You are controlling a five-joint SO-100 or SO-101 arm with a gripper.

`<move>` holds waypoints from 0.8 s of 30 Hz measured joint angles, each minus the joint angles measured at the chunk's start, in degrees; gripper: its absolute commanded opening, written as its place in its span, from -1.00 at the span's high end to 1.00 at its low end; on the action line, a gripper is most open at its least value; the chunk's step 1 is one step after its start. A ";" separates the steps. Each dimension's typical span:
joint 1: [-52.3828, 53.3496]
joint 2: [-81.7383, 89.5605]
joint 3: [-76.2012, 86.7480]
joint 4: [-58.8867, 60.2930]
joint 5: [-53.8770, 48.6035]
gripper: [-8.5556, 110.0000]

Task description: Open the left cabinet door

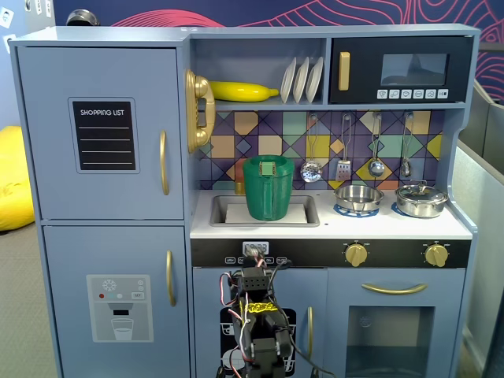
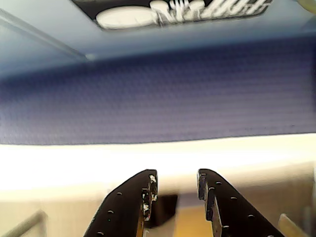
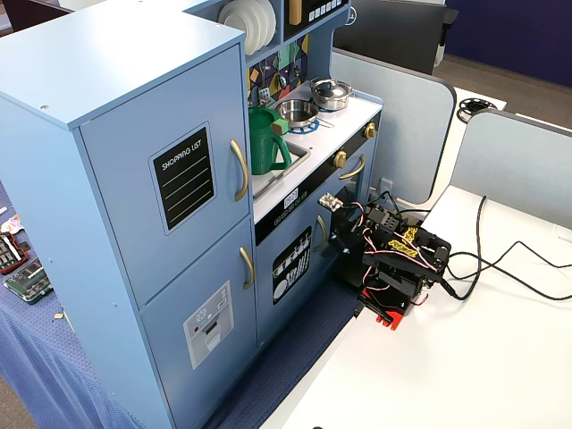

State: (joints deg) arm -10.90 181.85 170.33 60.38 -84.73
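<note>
the left cabinet door (image 1: pixel 101 132) is closed, its gold handle (image 1: pixel 164 162) untouched; the gripper (image 2: pixel 175 190), slightly spread and empty, waits well below that handle.

**Even room light, one smeared wrist picture**

Soft overhead light is filling both fixed views, leaving them sharp and casting only faint shadows under the shelf (image 1: pixel 260 102). The white table (image 3: pixel 500 357) is glaring slightly. The wrist view is blurring badly, a washed-out bright band (image 2: pixel 158 163) is bleeding across it, and the gripper (image 2: pixel 177 185) is showing dark.
</note>
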 measured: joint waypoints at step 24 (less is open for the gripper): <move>-26.28 -42.36 -57.30 -41.66 -9.58 0.37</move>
State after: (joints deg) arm -37.18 139.48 113.03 18.72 -94.31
